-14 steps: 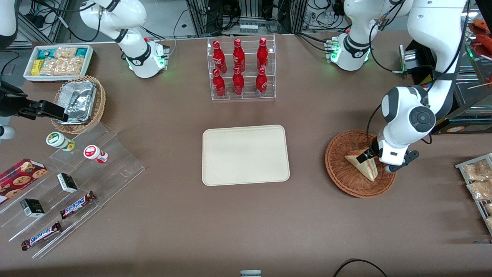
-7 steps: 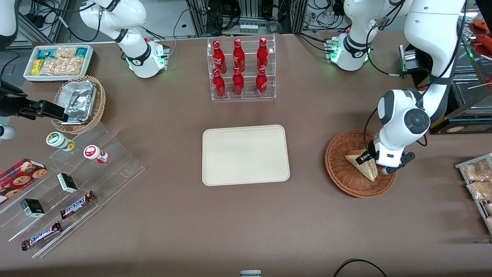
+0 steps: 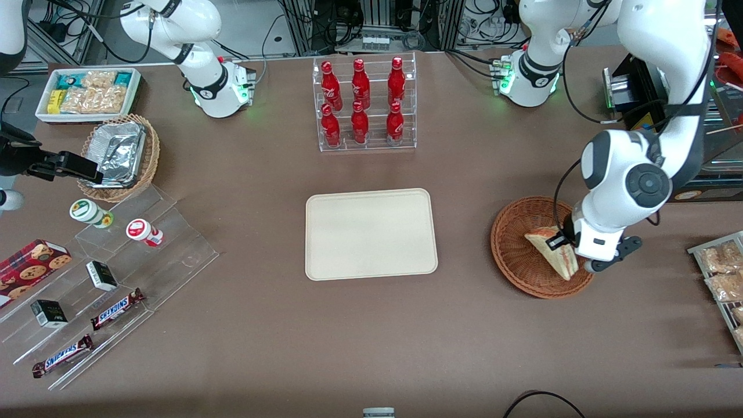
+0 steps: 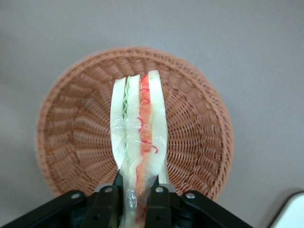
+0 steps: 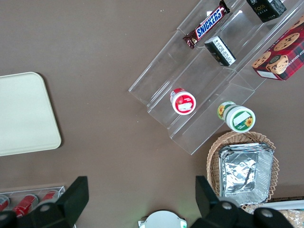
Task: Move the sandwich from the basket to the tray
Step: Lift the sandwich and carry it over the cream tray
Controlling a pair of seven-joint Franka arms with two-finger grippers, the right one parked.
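The sandwich [image 3: 554, 251] is a pale triangular wedge with red and green filling, clear-wrapped. My left gripper [image 3: 566, 244] is shut on its wide end and holds it lifted a little above the reddish-brown wicker basket [image 3: 514, 255]. In the left wrist view the sandwich [image 4: 138, 128] stands between the two fingers [image 4: 108, 199], with the basket [image 4: 71, 137] under it and apart from it. The cream-beige tray [image 3: 370, 233] lies flat at the table's middle, toward the parked arm from the basket, with nothing on it.
A clear rack of red bottles [image 3: 363, 104] stands farther from the front camera than the tray. A rack of snack packets [image 3: 722, 276] lies at the working arm's end. Clear stepped shelves with candy bars [image 3: 116, 273] and a foil-tray basket [image 3: 119, 154] are toward the parked arm's end.
My gripper has risen with the sandwich, lifting it off the basket floor; the arm's wrist has shifted slightly toward the front camera. The basket and tray have not moved.
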